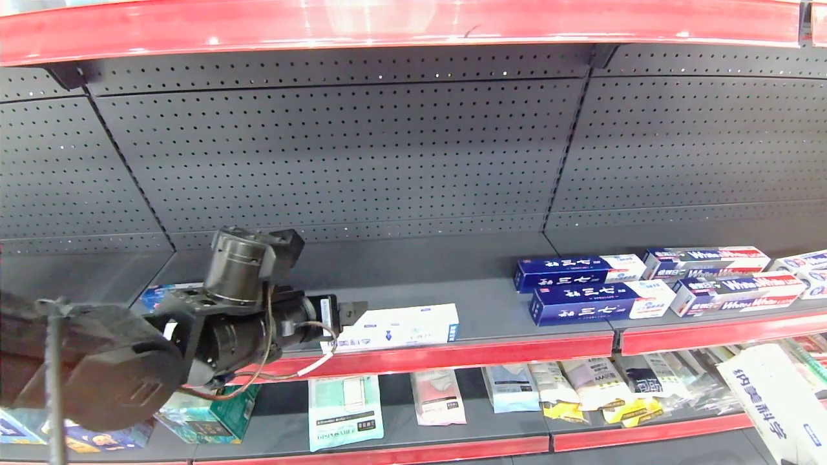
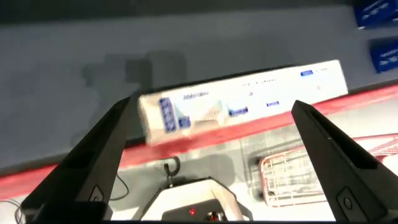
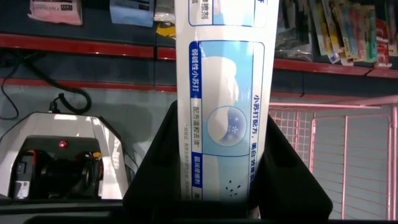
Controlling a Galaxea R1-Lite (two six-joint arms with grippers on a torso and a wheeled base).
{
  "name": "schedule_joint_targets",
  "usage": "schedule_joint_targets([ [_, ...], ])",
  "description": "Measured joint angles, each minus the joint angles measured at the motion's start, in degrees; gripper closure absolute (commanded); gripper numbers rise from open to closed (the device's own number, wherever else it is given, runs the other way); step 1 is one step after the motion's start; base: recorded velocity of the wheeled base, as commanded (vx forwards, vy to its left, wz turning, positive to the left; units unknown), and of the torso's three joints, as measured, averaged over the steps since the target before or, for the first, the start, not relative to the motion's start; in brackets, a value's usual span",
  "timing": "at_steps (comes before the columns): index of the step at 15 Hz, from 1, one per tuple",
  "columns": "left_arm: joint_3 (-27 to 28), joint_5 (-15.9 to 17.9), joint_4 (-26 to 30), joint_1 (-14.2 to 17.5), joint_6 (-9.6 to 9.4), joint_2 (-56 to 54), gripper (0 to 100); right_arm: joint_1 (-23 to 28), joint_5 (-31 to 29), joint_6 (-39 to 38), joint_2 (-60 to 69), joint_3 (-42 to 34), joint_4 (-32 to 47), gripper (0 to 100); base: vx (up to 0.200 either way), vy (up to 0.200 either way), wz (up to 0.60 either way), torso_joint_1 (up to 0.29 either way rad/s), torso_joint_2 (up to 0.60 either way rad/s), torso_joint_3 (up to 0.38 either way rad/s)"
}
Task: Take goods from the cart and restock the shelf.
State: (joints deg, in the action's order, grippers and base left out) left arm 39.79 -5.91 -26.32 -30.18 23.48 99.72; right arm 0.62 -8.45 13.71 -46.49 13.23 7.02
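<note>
Right wrist view puts the nearest thing first: the right gripper point(image 3: 227, 155) is clamped on a long white-and-blue box point(image 3: 227, 93), held upright by its lower end, well below and out in front of the shelf's red lip point(image 1: 452, 354). The pink wire cart point(image 3: 348, 143) stands lower down on that same near side of the lip.

Closer to the lip, the left gripper point(image 1: 352, 312) hovers just above it with its fingers spread wide and nothing between them. Another white box point(image 1: 404, 325) lies flat directly behind the lip and parallel to it, free of the gripper, whose tips sit at one end of it.

Farther behind the lip, off toward the robot's right, dark blue boxes point(image 1: 581, 271) lie in rows, and the grey pegboard back point(image 1: 355, 161) closes the shelf.

The step in hand looks like shelving the held box. To do it well, the left gripper should back straight out over the lip without brushing the placed box, which sits close enough to be nudged off. The right arm should tip its box flat, carry it above the lip, and set it on bare shelf behind it, parallel, before letting go.
</note>
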Motion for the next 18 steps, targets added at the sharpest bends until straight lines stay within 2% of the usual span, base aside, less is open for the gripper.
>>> schedule_joint_targets([
  [3,-8.07,0.50,0.29,0.20,-0.77,-8.62,0,0.00,0.09,0.18,-0.17,0.72,-0.45,100,0.000,0.000,0.00,0.000,0.00,0.000],
  [4,-10.69,0.59,0.24,0.23,-1.56,-11.43,0,0.00,0.11,0.22,-0.28,1.01,-0.49,100,0.000,0.000,0.00,0.000,0.00,0.000],
  [7,-19.29,0.66,0.13,0.67,-5.53,-20.50,0,0.00,0.30,0.24,-0.74,2.50,-0.54,100,0.000,0.000,0.00,0.000,0.00,0.000],
  [11,-26.28,0.72,0.27,1.38,-7.23,-32.35,0,-0.10,1.12,0.56,-0.94,3.56,-0.60,100,0.000,0.000,0.00,0.000,0.00,0.000],
  [12,-27.81,1.13,1.04,1.44,-8.48,-35.94,0,-0.13,1.37,1.66,-0.91,3.97,-0.51,100,0.000,0.000,0.00,0.000,0.00,0.000],
  [14,-30.10,1.62,5.90,1.50,-11.63,-43.63,0,-0.18,3.74,3.46,-1.02,4.96,-0.51,100,0.000,0.000,0.00,0.000,0.00,0.000],
  [17,-31.72,1.35,19.65,1.52,-16.66,-57.61,0,-0.11,5.41,5.19,-2.45,6.53,-0.68,100,0.000,0.000,0.00,0.000,0.00,0.000],
  [18,-31.96,-0.05,24.62,1.58,-18.13,-62.21,0,-0.18,5.45,5.25,-2.90,6.67,-0.71,100,0.000,0.000,0.00,0.000,0.00,0.000],
])
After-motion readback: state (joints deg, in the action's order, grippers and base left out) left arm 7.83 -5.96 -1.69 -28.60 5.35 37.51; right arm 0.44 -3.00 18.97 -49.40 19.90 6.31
